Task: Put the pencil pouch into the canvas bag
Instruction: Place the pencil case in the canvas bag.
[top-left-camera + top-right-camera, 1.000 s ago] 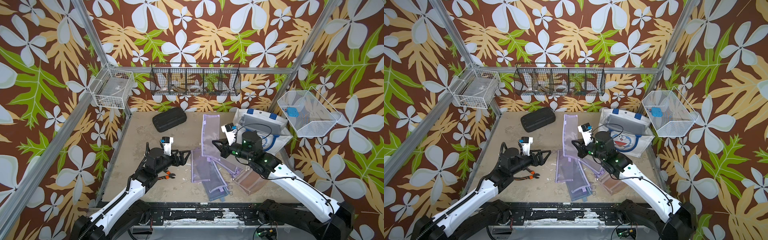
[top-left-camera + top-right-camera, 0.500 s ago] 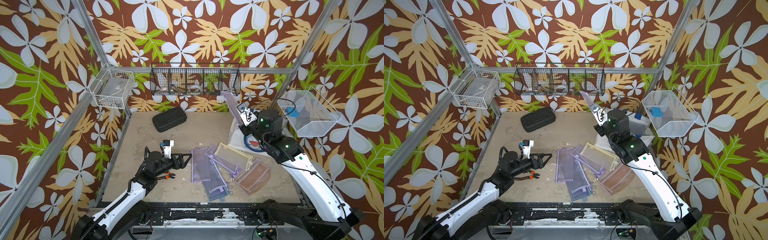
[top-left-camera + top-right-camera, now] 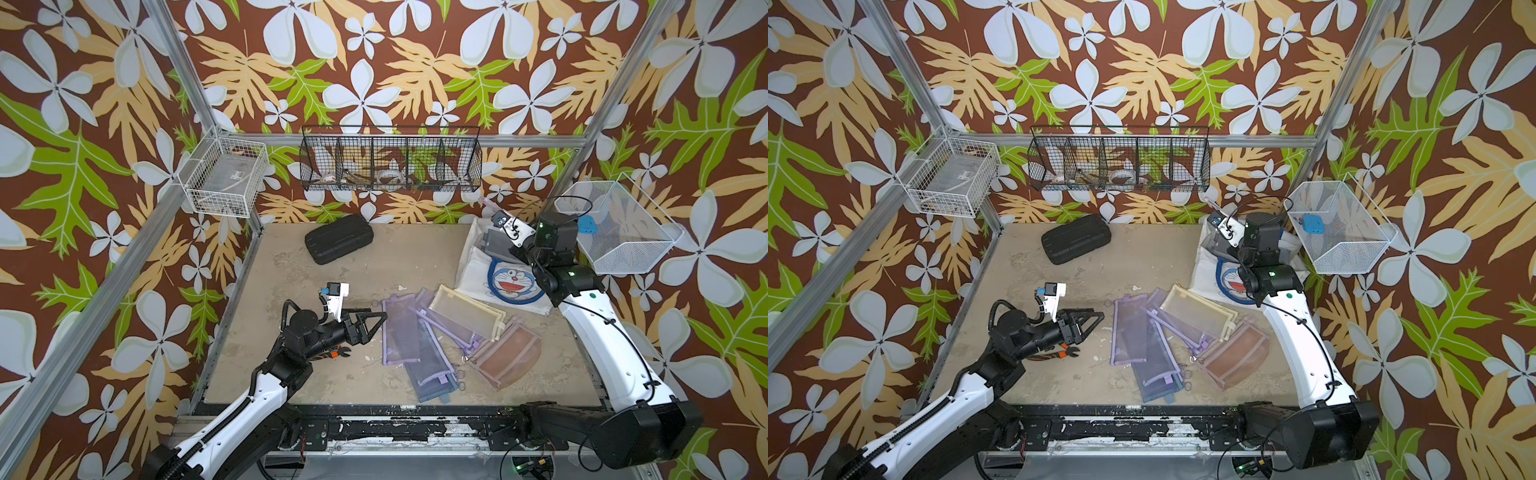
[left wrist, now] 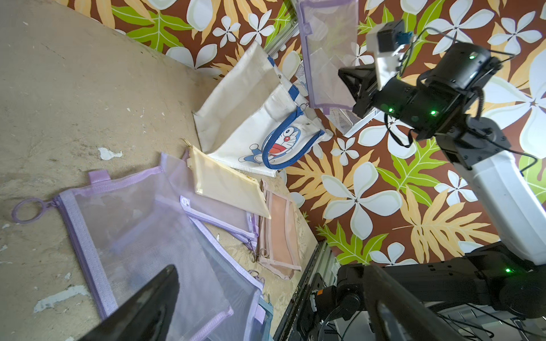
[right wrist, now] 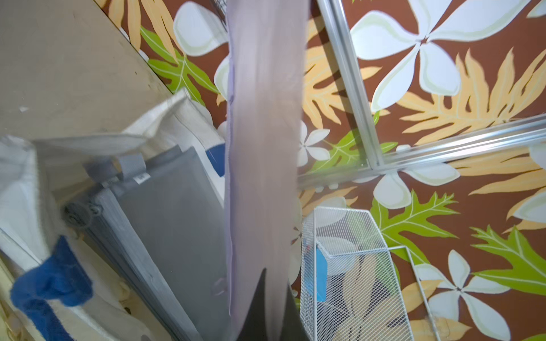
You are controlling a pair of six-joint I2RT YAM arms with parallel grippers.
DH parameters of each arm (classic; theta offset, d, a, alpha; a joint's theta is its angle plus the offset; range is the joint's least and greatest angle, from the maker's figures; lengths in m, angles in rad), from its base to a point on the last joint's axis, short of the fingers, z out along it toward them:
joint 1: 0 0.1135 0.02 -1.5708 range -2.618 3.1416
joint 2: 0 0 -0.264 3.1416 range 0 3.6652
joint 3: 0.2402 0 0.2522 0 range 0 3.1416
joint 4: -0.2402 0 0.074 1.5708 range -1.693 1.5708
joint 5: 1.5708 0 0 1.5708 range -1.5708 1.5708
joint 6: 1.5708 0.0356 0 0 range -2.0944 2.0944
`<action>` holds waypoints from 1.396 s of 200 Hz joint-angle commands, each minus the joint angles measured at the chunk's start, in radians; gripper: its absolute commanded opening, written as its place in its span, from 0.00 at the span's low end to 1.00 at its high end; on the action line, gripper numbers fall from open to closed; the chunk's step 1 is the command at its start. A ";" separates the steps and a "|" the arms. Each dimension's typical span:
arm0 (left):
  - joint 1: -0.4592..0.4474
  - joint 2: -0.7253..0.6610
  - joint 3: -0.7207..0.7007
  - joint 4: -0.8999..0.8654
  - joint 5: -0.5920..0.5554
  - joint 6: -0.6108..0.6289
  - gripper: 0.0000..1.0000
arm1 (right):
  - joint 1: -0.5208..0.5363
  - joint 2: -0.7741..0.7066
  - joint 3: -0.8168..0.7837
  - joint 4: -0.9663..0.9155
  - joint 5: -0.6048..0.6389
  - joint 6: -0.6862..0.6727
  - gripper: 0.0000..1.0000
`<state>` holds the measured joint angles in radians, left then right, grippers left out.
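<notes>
Your right gripper [image 4: 347, 85] is clamped shut on a purple mesh pouch [image 4: 325, 53], holding it up in the air by the open mouth of the canvas bag [image 4: 245, 118] at the back right of the table [image 3: 291, 257]. You can't tell whether it's squarely over the opening. It isn't inside yet; lowering and letting go remain. A grey pouch [image 5: 171, 212] already sits in the bag. Your left gripper [image 3: 374, 322] hangs open and empty beside the loose pouches [image 3: 415, 345].

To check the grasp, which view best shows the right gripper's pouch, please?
Left wrist view: the purple pouch shows face-on in the right gripper. Right wrist view: a blurred strip. Both top views: only its tip.
</notes>
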<state>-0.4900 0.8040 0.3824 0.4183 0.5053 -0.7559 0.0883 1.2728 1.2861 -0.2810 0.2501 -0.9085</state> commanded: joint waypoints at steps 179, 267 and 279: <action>0.021 0.098 -0.008 0.100 0.031 -0.041 1.00 | -0.181 0.033 -0.167 0.119 -0.127 -0.037 0.48; 0.071 0.127 0.020 0.014 -0.003 -0.036 1.00 | -0.181 -0.098 -0.175 0.115 -0.217 -0.001 0.70; 0.071 0.123 0.015 0.014 -0.005 -0.036 1.00 | -0.180 -0.116 -0.190 0.110 -0.236 0.002 0.67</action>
<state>-0.4213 0.9348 0.3985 0.4267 0.5011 -0.7906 -0.0925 1.1847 1.1194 -0.1707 0.0639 -0.9173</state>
